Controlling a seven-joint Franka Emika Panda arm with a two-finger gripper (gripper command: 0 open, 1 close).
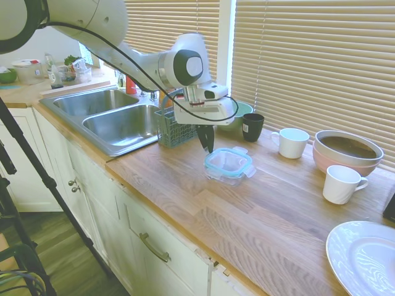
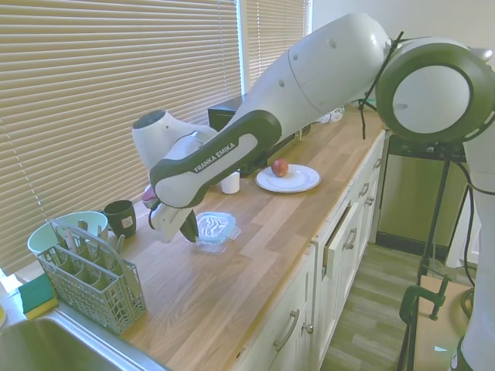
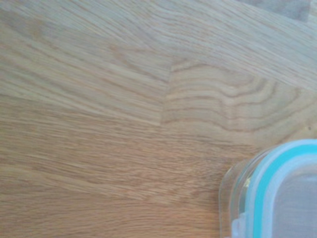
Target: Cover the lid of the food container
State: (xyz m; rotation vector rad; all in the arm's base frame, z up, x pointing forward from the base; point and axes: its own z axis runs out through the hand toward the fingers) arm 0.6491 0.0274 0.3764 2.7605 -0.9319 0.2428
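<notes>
We see the wooden worktop (image 1: 259,216) running along the window wall, with a double steel sink (image 1: 117,120) set in at one end. Above the worktop the white arm (image 2: 309,85) reaches down from the sink side. Toward the far end sit a pink bowl (image 1: 345,154), a white plate (image 1: 364,256) at the front edge, and two white mugs (image 1: 290,142) (image 1: 341,184). The white plate (image 2: 288,178) carries an apple (image 2: 280,168). Near the sink stand a grey cutlery caddy (image 1: 173,128), a mint-green bowl (image 2: 66,229) and a dark cup (image 1: 252,126) close to the back edge.

The food container (image 1: 227,175) rests mid-worktop, between caddy and mugs, and the lid (image 1: 228,162) lies flat on top of it, teal rim lined up with the container, its snap tabs sticking outward.

The gripper (image 1: 206,141) hangs just beside the container on its sink side, tips pointing down, slightly above the worktop and apart from the lid. Its fingers look drawn together, holding nothing. The wrist view catches one lid corner (image 3: 277,193) over bare wood.
</notes>
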